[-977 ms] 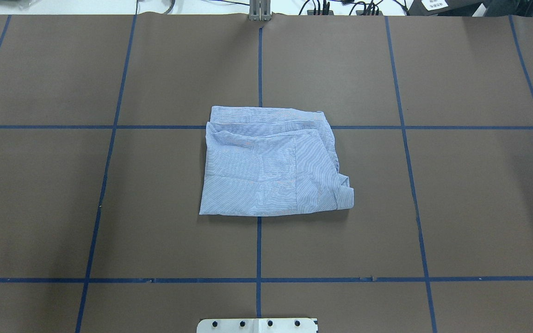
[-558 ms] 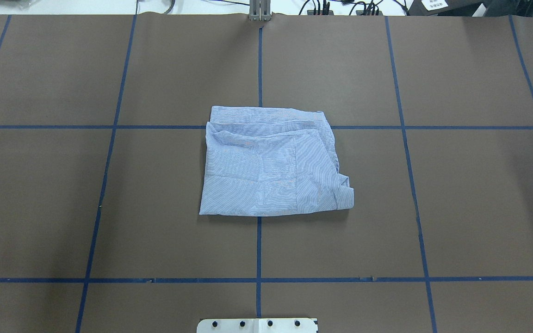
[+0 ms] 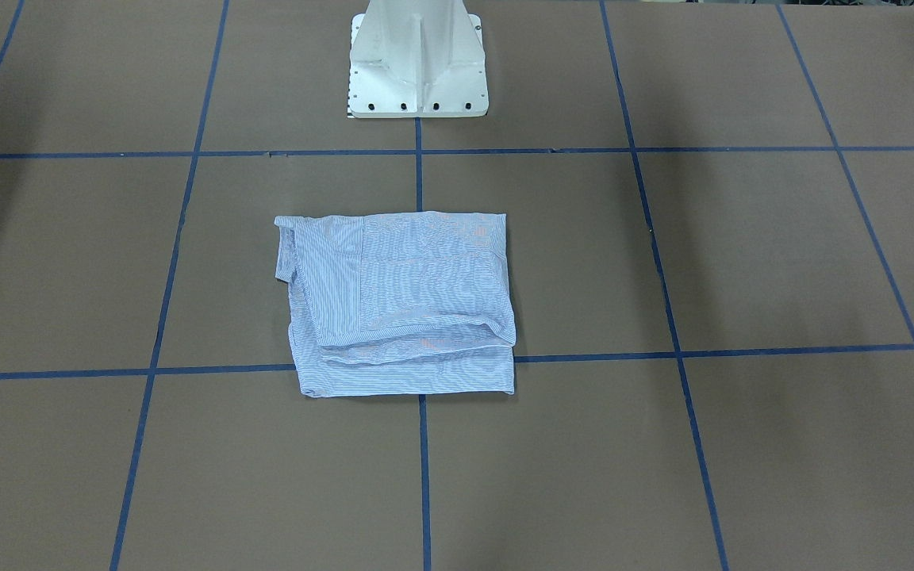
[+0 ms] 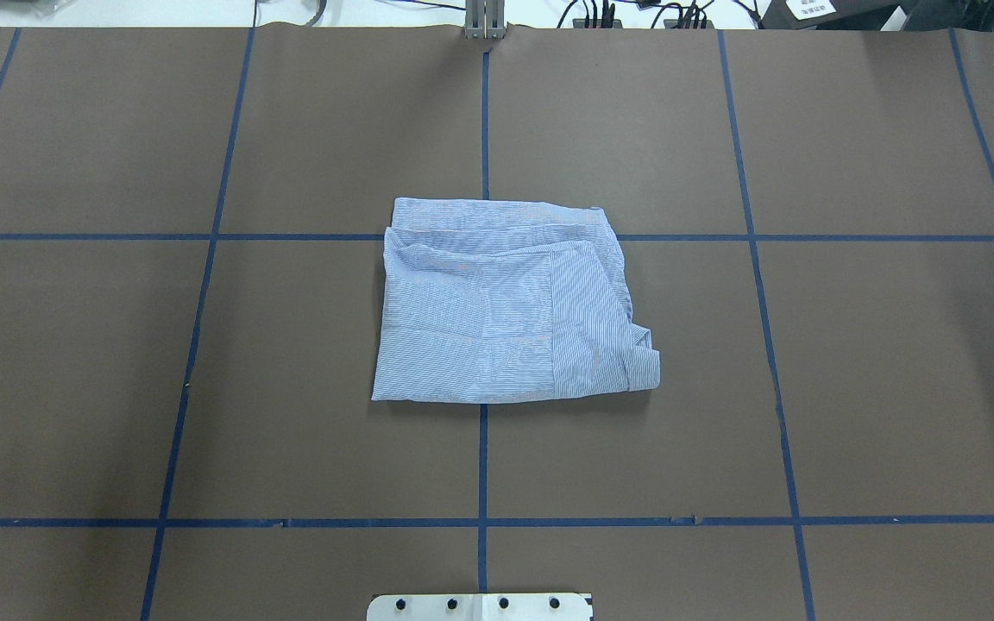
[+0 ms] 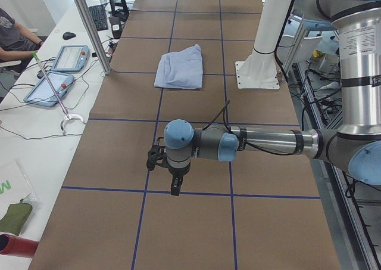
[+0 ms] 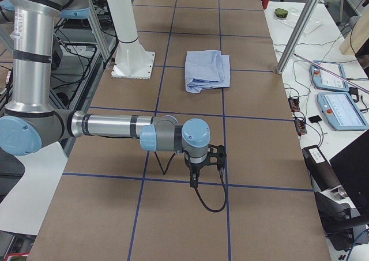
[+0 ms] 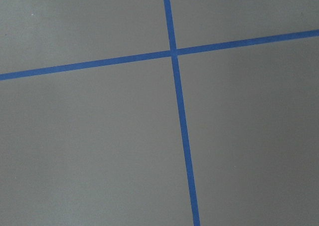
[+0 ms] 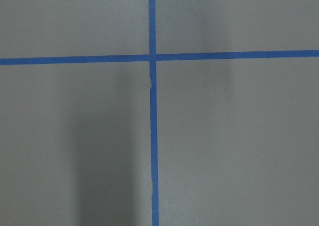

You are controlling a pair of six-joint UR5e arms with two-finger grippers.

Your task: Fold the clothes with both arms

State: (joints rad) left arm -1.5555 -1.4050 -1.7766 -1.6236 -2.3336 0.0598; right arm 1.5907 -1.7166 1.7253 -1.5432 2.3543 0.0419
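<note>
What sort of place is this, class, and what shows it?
Probably a robotics lab: a left arm and right arm reach over a table gridded with blue tape, with teach pendants on a side bench.

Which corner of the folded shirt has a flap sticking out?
The shirt corner toward the white base, on the robot's right: a small flap juts out there; the other three corners are plain.
</note>
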